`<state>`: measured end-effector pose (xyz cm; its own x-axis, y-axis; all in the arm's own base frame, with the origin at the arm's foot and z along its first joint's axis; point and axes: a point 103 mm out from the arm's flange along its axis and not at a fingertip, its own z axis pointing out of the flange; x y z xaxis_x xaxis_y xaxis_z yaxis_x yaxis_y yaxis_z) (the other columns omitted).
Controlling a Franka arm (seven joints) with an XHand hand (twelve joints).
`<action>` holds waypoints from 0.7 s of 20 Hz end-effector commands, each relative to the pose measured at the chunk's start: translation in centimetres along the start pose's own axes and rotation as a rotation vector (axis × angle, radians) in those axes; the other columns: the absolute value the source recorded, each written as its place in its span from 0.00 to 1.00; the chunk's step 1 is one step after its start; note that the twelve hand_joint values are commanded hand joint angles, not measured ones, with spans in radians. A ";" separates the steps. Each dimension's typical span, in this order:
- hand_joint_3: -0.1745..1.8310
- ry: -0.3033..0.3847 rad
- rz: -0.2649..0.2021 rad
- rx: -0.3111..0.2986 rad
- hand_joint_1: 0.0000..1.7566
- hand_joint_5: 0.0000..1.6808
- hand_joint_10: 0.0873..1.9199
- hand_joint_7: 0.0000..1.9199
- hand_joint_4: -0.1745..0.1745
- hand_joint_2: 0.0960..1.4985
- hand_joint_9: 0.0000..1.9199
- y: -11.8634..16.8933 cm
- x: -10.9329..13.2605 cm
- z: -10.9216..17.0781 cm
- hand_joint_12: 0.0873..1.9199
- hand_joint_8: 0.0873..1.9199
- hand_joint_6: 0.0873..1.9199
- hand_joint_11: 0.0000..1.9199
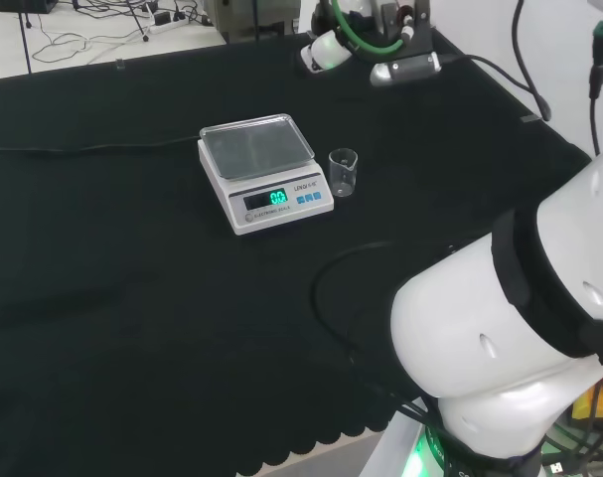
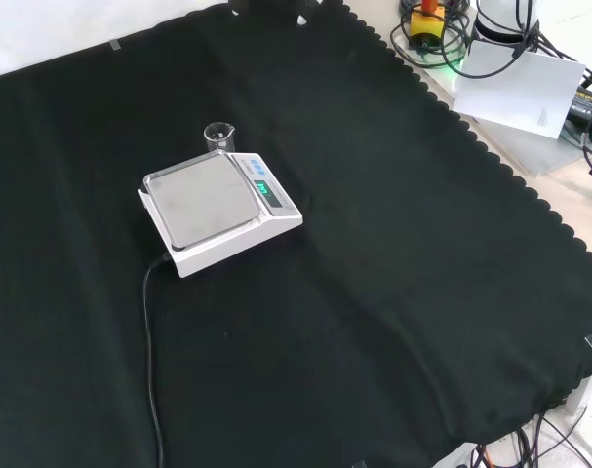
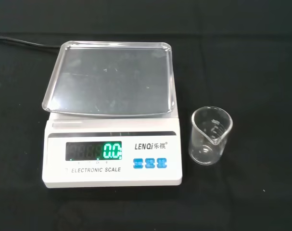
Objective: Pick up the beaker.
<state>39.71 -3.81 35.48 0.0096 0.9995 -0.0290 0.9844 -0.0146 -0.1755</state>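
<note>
Black cloth [image 1: 132, 298] with a scalloped edge covers the whole bench; pale floor, loose cables [image 1: 92, 30] and a sheet of paper [image 2: 518, 88] lie beyond it. On the cloth sits a white electronic scale [image 1: 265, 171] (steel pan bare, display lit green). Just beside it, in the head view to its right, stands the small clear glass beaker [image 1: 343, 172], upright. My hand is set about half open.
</note>
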 end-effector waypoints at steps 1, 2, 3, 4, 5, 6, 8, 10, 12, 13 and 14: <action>0.19 -0.019 -0.036 -0.022 0.24 0.23 0.37 0.22 0.40 0.60 0.25 2.3 0.6 1.0 0.73 0.33 0.28 0.00; 0.19 -0.031 -0.038 -0.017 0.25 0.23 0.37 0.22 0.40 0.60 0.25 2.6 0.4 1.3 0.73 0.33 0.28 0.00; 0.19 -0.037 -0.039 -0.007 0.25 0.23 0.37 0.22 0.39 0.60 0.25 2.9 0.2 1.5 0.73 0.33 0.28 0.00; 0.19 -0.042 -0.039 -0.002 0.25 0.23 0.37 0.22 0.39 0.60 0.25 3.2 -0.1 1.8 0.73 0.33 0.28 0.00; 0.19 -0.046 -0.040 0.002 0.25 0.23 0.37 0.22 0.39 0.60 0.25 3.5 -0.4 2.0 0.73 0.33 0.28 0.00; 0.19 -0.045 -0.041 0.007 0.25 0.23 0.37 0.22 0.39 0.60 0.25 3.8 -0.7 2.3 0.73 0.33 0.28 0.00; 0.19 -0.041 -0.042 0.020 0.25 0.23 0.37 0.22 0.39 0.60 0.25 4.5 -1.3 3.0 0.73 0.33 0.28 0.00; 0.19 -0.034 -0.043 0.032 0.25 0.23 0.37 0.22 0.38 0.60 0.25 5.2 -1.9 3.7 0.73 0.33 0.28 0.00; 0.19 -0.030 -0.049 0.045 0.25 0.23 0.37 0.22 0.38 0.60 0.25 5.9 -2.4 4.4 0.73 0.33 0.28 0.00; 0.19 -0.035 -0.048 0.054 0.26 0.23 0.37 0.22 0.38 0.60 0.25 6.3 -2.7 4.8 0.73 0.33 0.28 0.00; 0.19 -0.039 -0.047 0.061 0.26 0.23 0.37 0.22 0.38 0.60 0.25 6.6 -2.9 5.1 0.73 0.34 0.28 0.00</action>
<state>43.55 -5.13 31.05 -0.0367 0.9980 -0.0521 0.9759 0.0246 -0.2166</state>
